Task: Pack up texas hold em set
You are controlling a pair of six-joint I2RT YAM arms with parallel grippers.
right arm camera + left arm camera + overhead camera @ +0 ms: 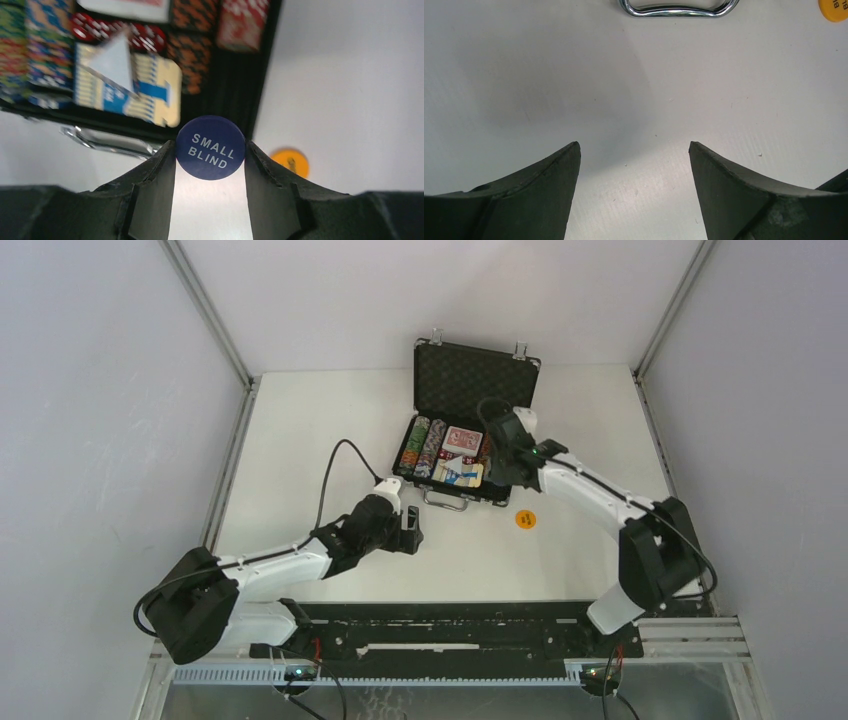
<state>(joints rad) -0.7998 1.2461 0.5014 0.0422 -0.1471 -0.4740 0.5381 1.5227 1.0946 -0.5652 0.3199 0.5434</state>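
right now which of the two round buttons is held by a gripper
The blue SMALL BLIND button, pinched in the right gripper; the orange button lies loose on the table outside the case.

Top view: bright, even, diffuse light; flat white table [300,440] nearly washed out, cast shadows faint. Left wrist view: broad soft grey shadow upper left; curved chrome metal handle [679,12] glints. Right wrist view: round blue plastic button [210,147] sharp, multicoloured striped poker chips [30,55] behind blurred.
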